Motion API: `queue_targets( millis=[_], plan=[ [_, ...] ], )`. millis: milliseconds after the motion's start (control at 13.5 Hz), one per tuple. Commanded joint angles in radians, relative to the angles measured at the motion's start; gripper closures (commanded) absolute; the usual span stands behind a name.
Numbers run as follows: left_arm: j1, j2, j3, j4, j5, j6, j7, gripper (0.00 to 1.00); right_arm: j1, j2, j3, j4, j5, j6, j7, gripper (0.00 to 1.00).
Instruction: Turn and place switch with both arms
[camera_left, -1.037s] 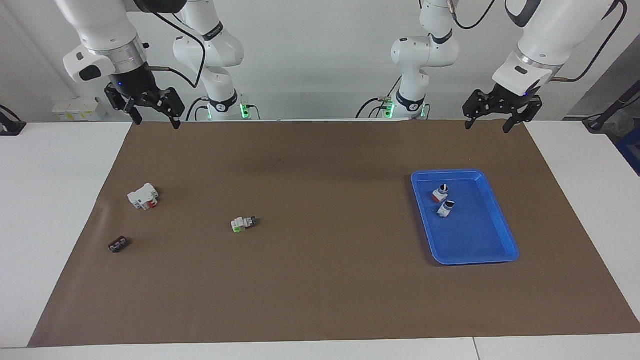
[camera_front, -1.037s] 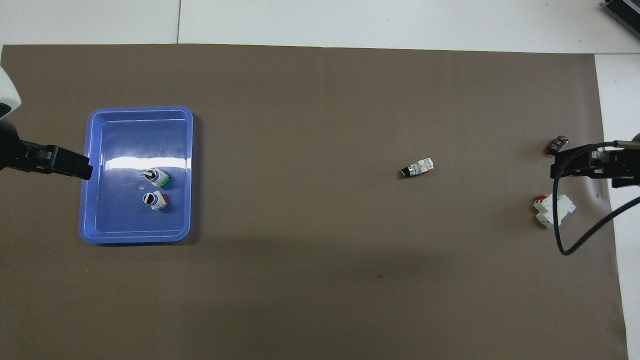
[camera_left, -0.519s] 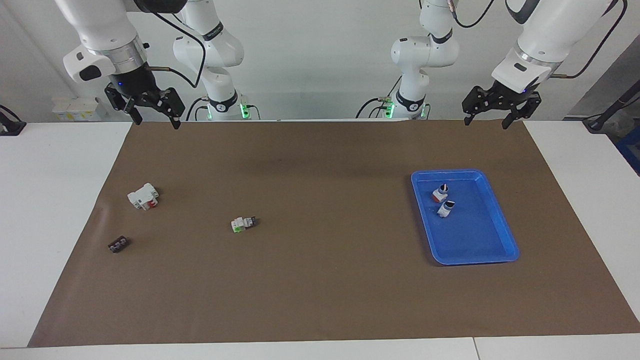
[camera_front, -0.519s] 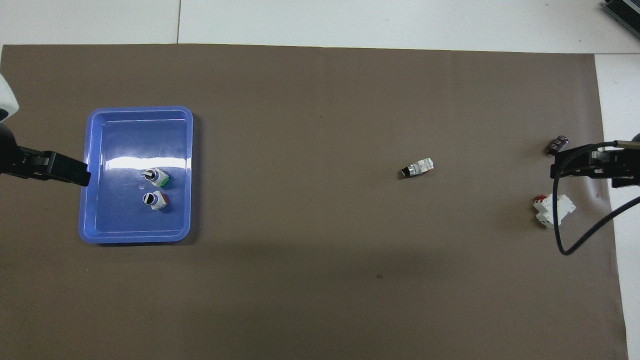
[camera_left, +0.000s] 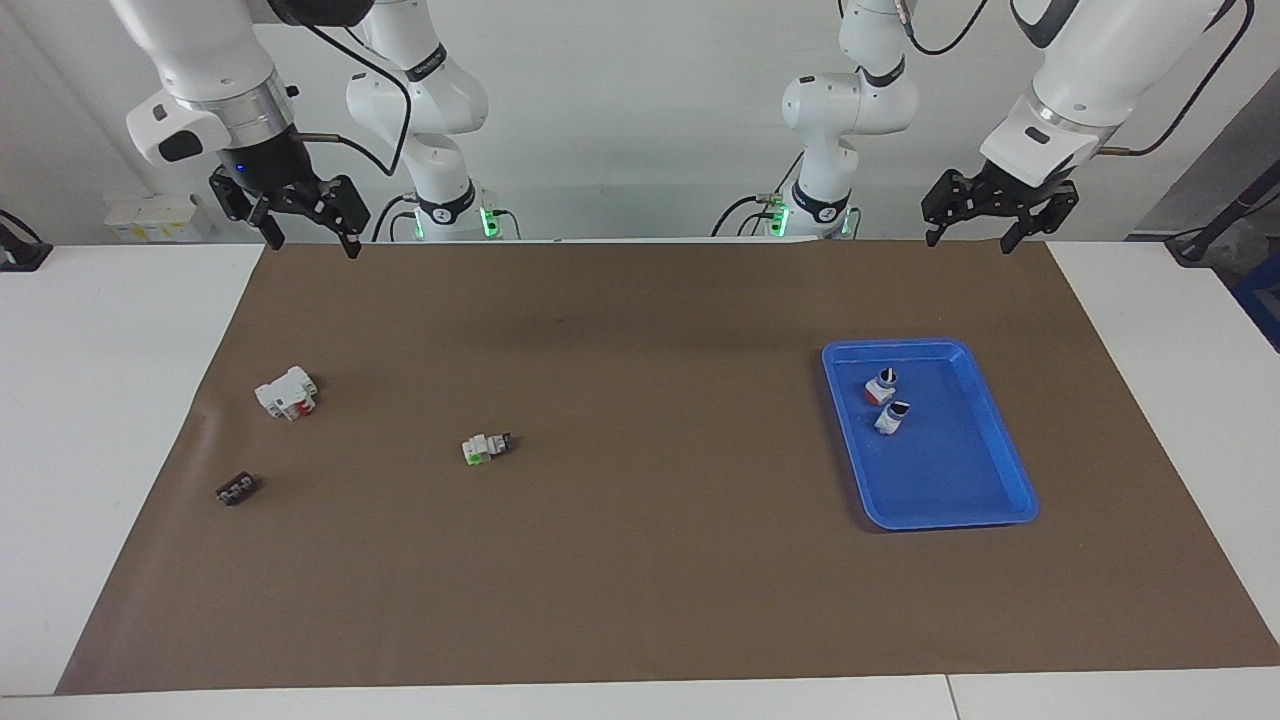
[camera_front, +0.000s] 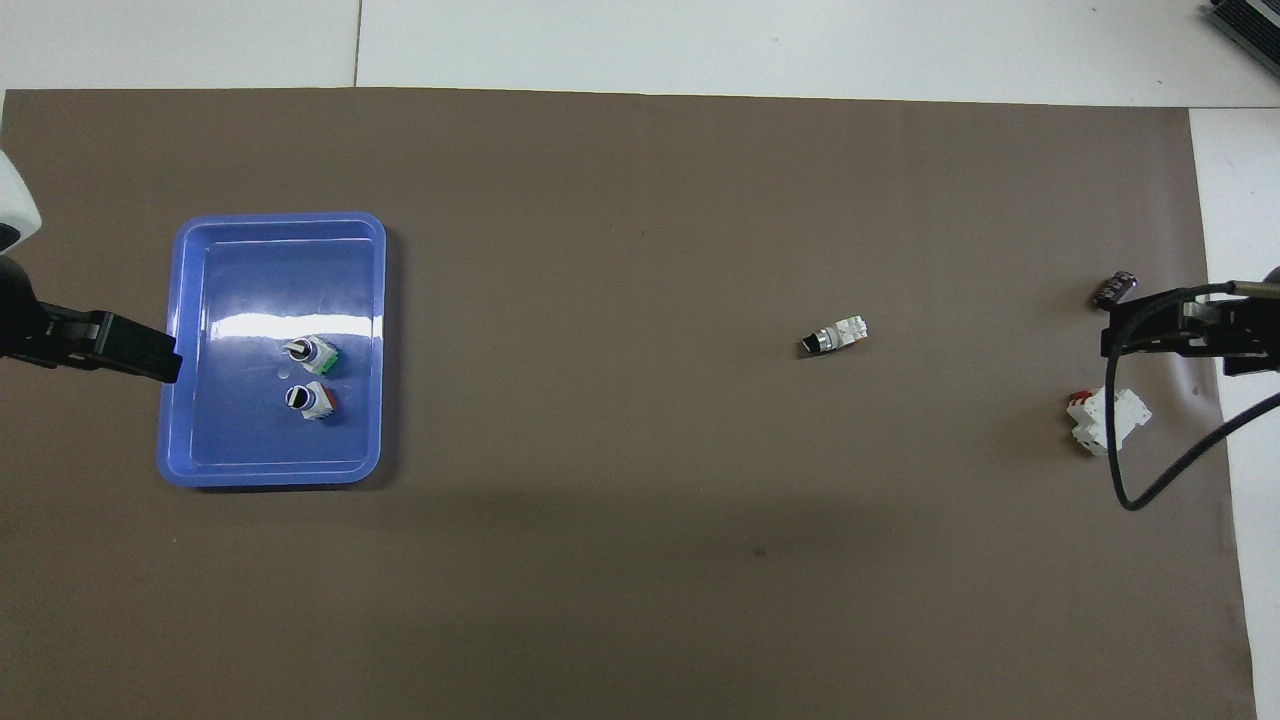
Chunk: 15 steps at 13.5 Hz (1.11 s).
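Note:
The switch (camera_left: 487, 447) (camera_front: 835, 337) lies on its side on the brown mat, white with a green end and a black knob, and nothing touches it. A near-identical green-ended one (camera_left: 890, 417) (camera_front: 312, 353) stands in the blue tray (camera_left: 930, 345) (camera_front: 280, 217). My right gripper (camera_left: 312, 245) hangs open and empty over the mat's edge by the robots, at the right arm's end. My left gripper (camera_left: 967, 240) hangs open and empty over the same edge at the left arm's end, above the mat by the tray.
A knob switch with a red base (camera_left: 879, 385) (camera_front: 310, 399) also stands in the tray. A white block with a red part (camera_left: 287, 392) (camera_front: 1105, 420) and a small dark piece (camera_left: 237, 489) (camera_front: 1114, 289) lie toward the right arm's end.
My left gripper has shifted a little at the same height. The right arm and all the pieces have stayed still.

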<state>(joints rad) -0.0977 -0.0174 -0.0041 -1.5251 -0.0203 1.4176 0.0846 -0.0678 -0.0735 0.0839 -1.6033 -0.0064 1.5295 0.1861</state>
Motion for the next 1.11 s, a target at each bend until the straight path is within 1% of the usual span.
queue_targets(
  millis=[0, 593, 741, 1037],
  plan=[
    [0.006, -0.012, -0.007, 0.003, 0.005, -0.022, -0.020, 0.00, -0.006, -0.022, 0.002, -0.023, 0.019, 0.000, -0.016, 0.00],
    [0.021, -0.021, -0.030, 0.003, 0.005, -0.042, -0.063, 0.00, -0.006, -0.022, 0.002, -0.023, 0.019, 0.000, -0.016, 0.00],
    [0.009, -0.021, -0.031, 0.005, 0.026, -0.042, -0.072, 0.00, -0.006, -0.022, 0.002, -0.023, 0.019, 0.000, -0.016, 0.00],
    [0.004, -0.026, -0.039, 0.002, 0.026, -0.035, -0.100, 0.00, -0.006, -0.022, 0.002, -0.023, 0.019, 0.000, -0.016, 0.00]
  ],
)
